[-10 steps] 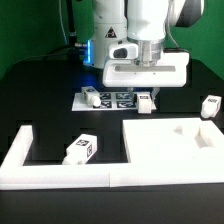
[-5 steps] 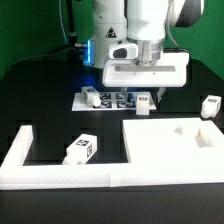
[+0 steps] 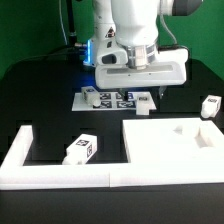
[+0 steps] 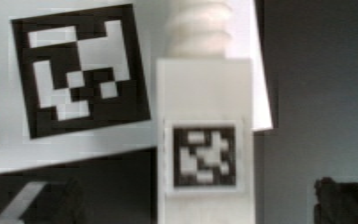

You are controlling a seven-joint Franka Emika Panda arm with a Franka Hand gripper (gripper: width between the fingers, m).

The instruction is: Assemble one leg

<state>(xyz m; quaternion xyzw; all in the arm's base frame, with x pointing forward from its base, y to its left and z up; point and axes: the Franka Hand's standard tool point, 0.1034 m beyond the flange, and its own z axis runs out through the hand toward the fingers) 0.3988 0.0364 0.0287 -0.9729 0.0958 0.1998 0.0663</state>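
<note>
A leg (image 3: pixel 145 103), a stubby white block with tags, stands at the marker board's (image 3: pixel 110 99) end on the exterior view's right. My gripper (image 3: pixel 147 94) hovers right above it, open and empty. In the wrist view the leg (image 4: pixel 208 110) lies between my two dark fingertips (image 4: pixel 343 200), which stand wide apart and do not touch it; my gripper (image 4: pixel 194 206) is centred on it. Look-alike legs sit on the board's other end (image 3: pixel 90 97), at the far right (image 3: pixel 211 107) and at the front left (image 3: pixel 81 148).
A large flat white panel (image 3: pixel 165 150) with a raised rim lies at the front right. A white L-shaped rail (image 3: pixel 22 150) borders the front left and front edge. The arm's base stands behind the marker board.
The hand has shifted a little toward the exterior view's left and slightly up above the leg. The leg has settled slightly down and to the left; the other parts have not moved.
</note>
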